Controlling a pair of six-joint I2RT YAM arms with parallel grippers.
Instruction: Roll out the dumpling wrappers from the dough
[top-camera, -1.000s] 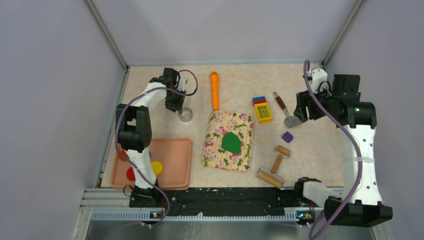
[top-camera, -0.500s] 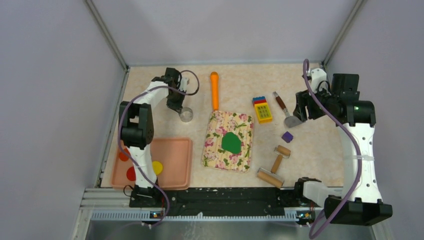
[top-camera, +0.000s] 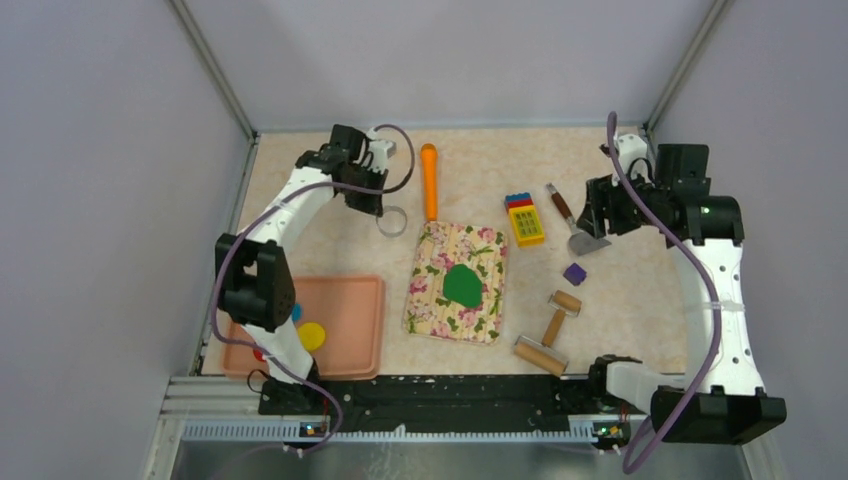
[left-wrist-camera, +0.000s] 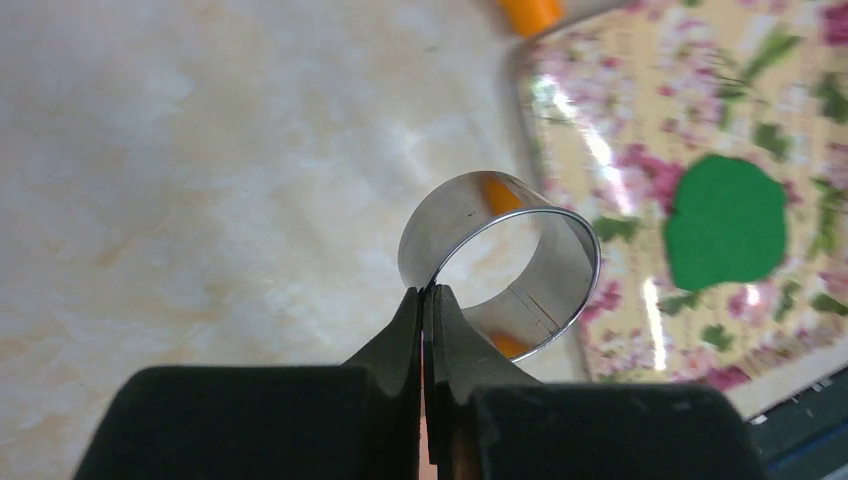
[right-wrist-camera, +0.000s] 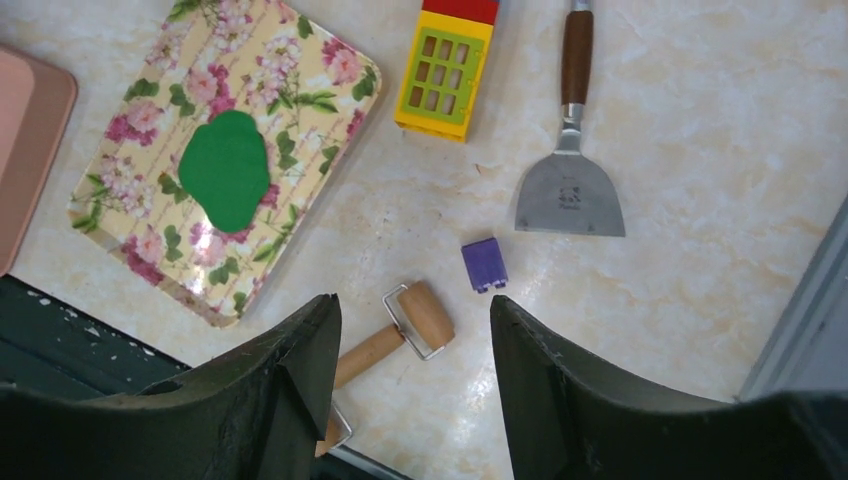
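So the left claw (left-wrist-camera: 425, 295) is clenched tight on the wall of the metal ring cutter (left-wrist-camera: 450, 215), holding it just off the far-left corner of the floral mat (top-camera: 440, 255). The dough (top-camera: 462, 286) sits mid-mat, with flowery border showing all round its ragged edge. The right claw (right-wrist-camera: 412, 315) hangs released, well right of the mat, over by the spatula (top-camera: 578, 238). The dumpling wrappers (top-camera: 313, 335) lie in the pink tray (top-camera: 350, 300) left of the mat, with a strip of bare surface (top-camera: 394, 300) between tray and mat.
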